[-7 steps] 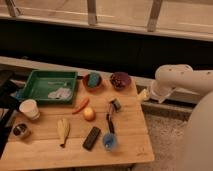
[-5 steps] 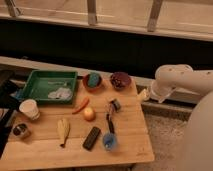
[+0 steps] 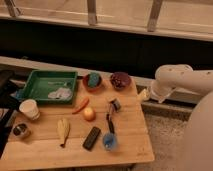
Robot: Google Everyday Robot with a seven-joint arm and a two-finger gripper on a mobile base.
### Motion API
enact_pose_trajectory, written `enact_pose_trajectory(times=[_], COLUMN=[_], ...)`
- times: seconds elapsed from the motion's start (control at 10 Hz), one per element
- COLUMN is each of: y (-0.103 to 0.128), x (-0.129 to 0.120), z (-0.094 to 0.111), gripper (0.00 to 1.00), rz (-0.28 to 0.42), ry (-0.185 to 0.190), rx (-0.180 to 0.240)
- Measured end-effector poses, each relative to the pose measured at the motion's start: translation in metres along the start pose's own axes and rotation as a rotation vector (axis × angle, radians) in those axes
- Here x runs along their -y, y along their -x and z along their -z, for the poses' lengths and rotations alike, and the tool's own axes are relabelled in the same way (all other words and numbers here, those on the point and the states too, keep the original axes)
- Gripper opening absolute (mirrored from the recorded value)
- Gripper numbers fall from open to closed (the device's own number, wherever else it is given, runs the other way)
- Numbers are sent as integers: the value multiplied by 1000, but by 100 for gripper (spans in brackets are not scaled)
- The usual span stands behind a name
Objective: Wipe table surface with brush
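Seemingly nothing had shifted since the earlier frames: every item and the arm sat where they had been. On the table surface [image 3: 45, 150], the far left held a small dark jar [image 3: 20, 131] and a white paper cup [image 3: 30, 109], with the green tray [image 3: 35, 76] behind them. Further along lay a pale yellow banana-like thing [image 3: 62, 130], an orange fruit [image 3: 89, 114] and a flat black block [image 3: 91, 137]. The brush [image 3: 109, 121] lay near the table's middle-right, untouched, its pale head toward the far side and its black handle pointing at a blue cup [image 3: 110, 142]. Beyond the table's right edge the gripper [image 3: 144, 95] hung on its white arm [image 3: 172, 80], well apart from the brush, holding nothing visible; whether it was spread or closed could not be told.
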Motion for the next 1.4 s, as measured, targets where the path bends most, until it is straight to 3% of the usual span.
enact_pose_trajectory(times=[0.9, 1.1, 1.4], y=[0, -5, -26], x=[0, -17, -54], z=[3, -3, -32], gripper=[74, 74, 74], rz=[25, 127, 184], ry=[-9, 4, 82], rx=[-10, -61, -136])
